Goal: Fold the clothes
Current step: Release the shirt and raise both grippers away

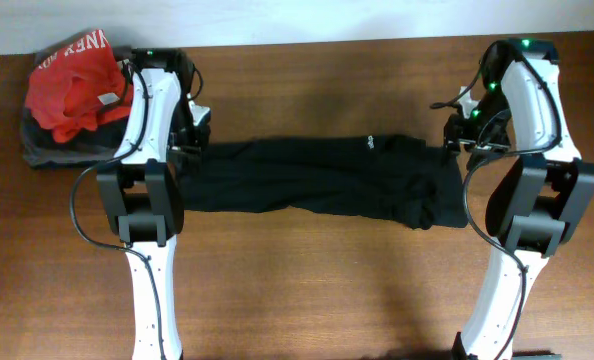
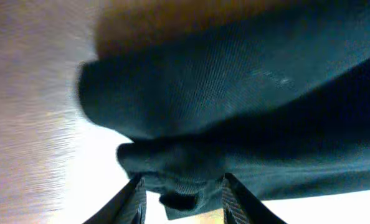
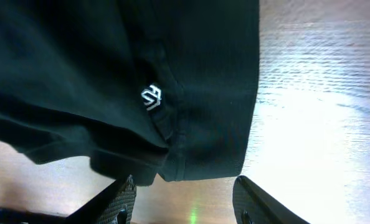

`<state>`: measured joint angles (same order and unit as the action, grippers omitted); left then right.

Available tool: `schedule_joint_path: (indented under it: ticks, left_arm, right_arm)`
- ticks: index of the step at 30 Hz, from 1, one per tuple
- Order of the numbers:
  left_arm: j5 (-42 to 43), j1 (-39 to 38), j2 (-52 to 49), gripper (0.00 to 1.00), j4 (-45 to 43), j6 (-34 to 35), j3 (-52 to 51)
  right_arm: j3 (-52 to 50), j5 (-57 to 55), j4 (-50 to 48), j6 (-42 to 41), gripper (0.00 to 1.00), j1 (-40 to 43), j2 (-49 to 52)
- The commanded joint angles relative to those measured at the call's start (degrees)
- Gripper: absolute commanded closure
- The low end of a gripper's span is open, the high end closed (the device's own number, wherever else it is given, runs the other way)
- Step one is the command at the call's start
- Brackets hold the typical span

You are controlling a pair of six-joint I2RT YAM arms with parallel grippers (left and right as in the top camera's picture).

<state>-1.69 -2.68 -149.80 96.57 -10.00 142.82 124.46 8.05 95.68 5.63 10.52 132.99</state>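
Overhead view: the black T-shirt (image 1: 317,180) lies as a long bunched band across the bench (image 1: 297,300) centre, running from 9 to 3 o'clock between both arms. Left jaws stand parted, with a fabric fold between the fingers (image 2: 132,202). Right jaws stand wide apart and hold nothing, with the shirt hem at their 12 o'clock.

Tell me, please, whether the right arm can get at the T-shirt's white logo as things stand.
Probably yes: the white logo lies uncovered on the black T-shirt, just ahead of the open right end effector.
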Motion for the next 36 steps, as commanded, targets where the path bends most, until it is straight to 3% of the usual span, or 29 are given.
schedule_joint_path:
  ticks: [1, 8, 13, 22, 30, 36]
  left_arm:
    - [0.9, 0.0, 2.1, 0.57, 0.2, 0.1, 3.3]
    - [3.0, 0.2, 8.5, 0.52, 0.1, 0.1, 3.3]
    - [7.7, 0.9, 8.6, 0.59, -1.5, 1.3, 3.2]
    - [14.5, 1.0, 10.8, 0.58, -7.7, 3.0, 3.2]
    - [11.0, 0.6, 23.5, 0.52, -6.1, 7.2, 3.2]
    - [8.7, 0.6, 30.4, 0.49, -0.6, 11.6, 3.2]
  right_arm:
    - [4.4, 1.0, 0.6, 0.2, 0.44, 0.3, -1.5]
    - [6.5, 3.2, 0.2, 0.2, 0.43, 0.3, -1.5]
    - [6.5, 14.9, -3.5, 4.5, 0.44, -0.8, -1.5]
    - [6.8, 15.9, -9.5, 4.4, 0.43, -3.2, -2.9]
    - [6.8, 10.5, -9.0, -0.6, 0.39, -3.4, -15.0]
    - [6.8, -0.2, -1.6, -5.4, 0.31, -3.4, -26.4]
